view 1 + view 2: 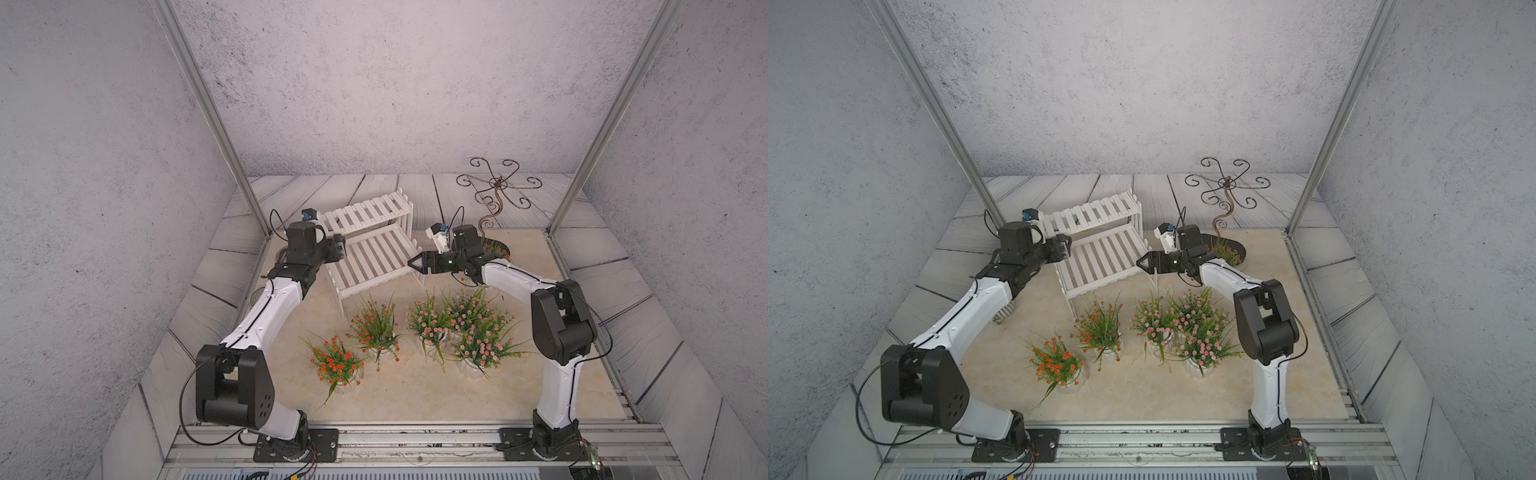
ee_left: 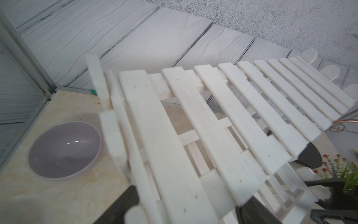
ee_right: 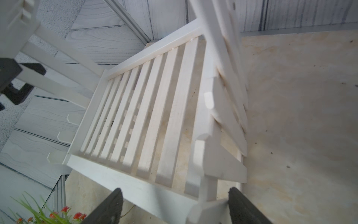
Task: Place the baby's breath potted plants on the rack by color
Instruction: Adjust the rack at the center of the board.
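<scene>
While grassy plants [image 1: 430, 326] cluster, white slatted rack [image 1: 374, 254]

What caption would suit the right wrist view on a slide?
Right gripper, jaws open, straddles a side picket of the white rack beside its lower tier.

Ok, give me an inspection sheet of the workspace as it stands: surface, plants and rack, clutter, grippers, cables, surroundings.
Surface: beige marbled tabletop, faintly stained.
Job's things: white rack sits at an angle, both tiers bare. Two orange-red plants and three pink plants stand on the tabletop in front of it. A third orange-red plant is at the stand's oval base.
Clutter: lilac bowl, grey ribbed pot, scrolled metal stand.
Grippers: left gripper open at the rack's left end; right gripper open around a post at its right end.
Cables: black cables loop off both arms, clear of the plants.
Surroundings: grey textured walls, metal frame posts.
</scene>
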